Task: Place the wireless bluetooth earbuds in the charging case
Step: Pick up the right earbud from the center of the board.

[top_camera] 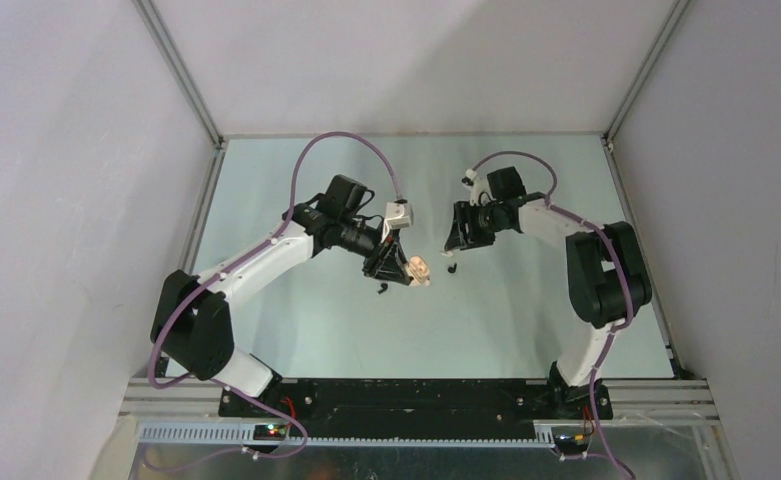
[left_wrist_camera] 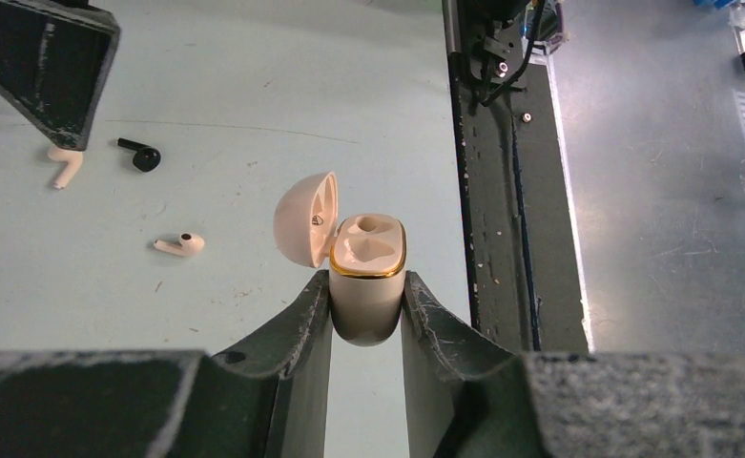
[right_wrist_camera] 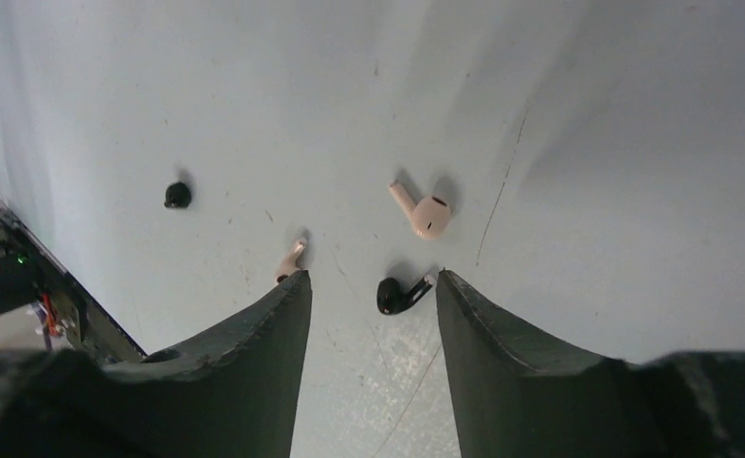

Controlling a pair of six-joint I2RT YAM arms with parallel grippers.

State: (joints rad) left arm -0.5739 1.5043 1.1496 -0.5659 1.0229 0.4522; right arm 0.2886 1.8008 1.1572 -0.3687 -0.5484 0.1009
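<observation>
The left fingers (left_wrist_camera: 313, 310) were closed tight on the cream charging case (left_wrist_camera: 368, 286), holding it upright with its lid (left_wrist_camera: 303, 219) swung open and both sockets bare. The right fingers (right_wrist_camera: 268, 334) hung partly open over the worktop (right_wrist_camera: 588, 114) on the case's lid side, gripping nothing. Between their tips lay a black earbud (right_wrist_camera: 397, 296), its stem tip right at one finger. A cream earbud (right_wrist_camera: 425, 215) lay just beyond it, and a second cream earbud (right_wrist_camera: 290, 260) peeked out at the other finger. A second black earbud (right_wrist_camera: 177, 195) lay apart from these, on the case's opposite side in the top view.
</observation>
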